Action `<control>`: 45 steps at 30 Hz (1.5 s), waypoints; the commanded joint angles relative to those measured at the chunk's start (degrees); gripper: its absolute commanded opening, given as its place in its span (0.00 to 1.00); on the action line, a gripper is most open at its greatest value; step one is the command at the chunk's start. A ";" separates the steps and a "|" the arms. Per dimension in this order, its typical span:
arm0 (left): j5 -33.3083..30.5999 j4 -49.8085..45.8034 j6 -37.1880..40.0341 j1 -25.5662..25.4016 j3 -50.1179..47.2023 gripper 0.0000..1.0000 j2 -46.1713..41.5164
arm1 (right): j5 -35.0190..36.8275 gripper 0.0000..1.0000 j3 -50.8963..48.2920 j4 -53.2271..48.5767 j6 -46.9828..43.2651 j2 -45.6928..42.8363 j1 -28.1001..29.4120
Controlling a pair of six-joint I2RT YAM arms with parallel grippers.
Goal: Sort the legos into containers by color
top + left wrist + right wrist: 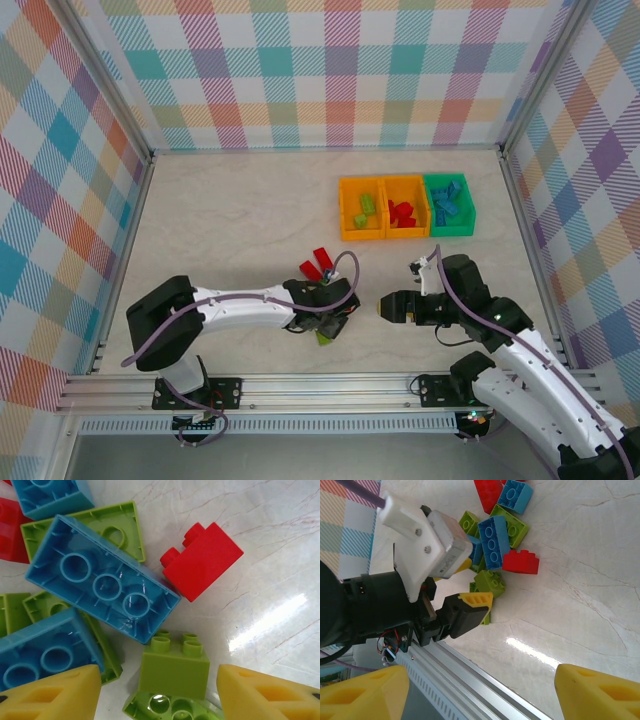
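Note:
A heap of loose legos lies on the table under my left gripper (325,325). In the left wrist view a small lime green brick (175,665) rests on another green one (170,707), between my yellow fingers (55,695). The left gripper (159,675) is open, with a gap on each side of that brick. A long blue brick (100,585) and a red brick (202,560) lie just beyond. Two red bricks (316,264) sit at the edge of the heap. My right gripper (382,305) hovers open and empty to the right of the heap, seen too as (480,695). The containers stand towards the back, just right of centre.
The left orange bin (345,208) holds green bricks, the middle orange bin (405,182) holds red ones, and the green bin (448,232) holds blue ones. An aluminium rail (320,385) runs along the near edge. Plaid walls enclose the table on three sides.

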 commanded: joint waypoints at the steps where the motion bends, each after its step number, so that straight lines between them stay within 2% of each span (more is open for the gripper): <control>1: 0.44 0.64 1.04 -0.72 1.26 0.59 1.67 | -0.05 0.77 -0.42 0.37 0.78 0.35 0.39; 6: 2.03 2.42 0.95 -0.67 1.34 0.47 3.60 | -0.01 0.78 -0.61 0.08 0.84 0.24 0.39; 12: 2.01 3.45 1.12 -0.70 1.23 0.37 4.66 | 0.17 0.78 -0.60 0.05 0.92 -0.30 0.39; 17: 1.97 4.24 1.29 -0.73 0.75 0.24 2.74 | -0.09 0.79 -0.22 -0.62 0.73 -0.25 0.39; 23: 1.34 4.42 3.67 0.04 3.15 0.21 -4.97 | 0.37 0.79 0.62 0.98 1.10 -2.09 0.40; 27: 0.12 5.80 6.30 3.29 8.99 0.20 -4.70 | 4.04 0.80 0.07 6.21 3.00 -5.45 0.39; 30: -3.78 7.22 7.81 7.35 15.64 0.20 0.04 | 8.49 0.81 0.29 7.54 3.36 -6.63 0.39; 33: -6.58 8.65 9.44 11.69 23.83 0.19 7.87 | 8.77 0.81 0.28 8.96 3.93 -6.43 0.39; 39: -3.99 8.21 11.98 19.64 44.92 0.19 26.16 | 7.82 0.81 0.22 7.53 4.77 -6.76 0.39; 42: -3.77 5.19 13.55 21.51 55.60 0.32 33.08 | 7.38 0.81 0.32 5.77 4.87 -7.34 0.39; 45: -1.89 0.20 13.29 23.14 64.65 0.40 37.55 | 7.53 0.81 0.43 4.58 5.09 -8.05 0.39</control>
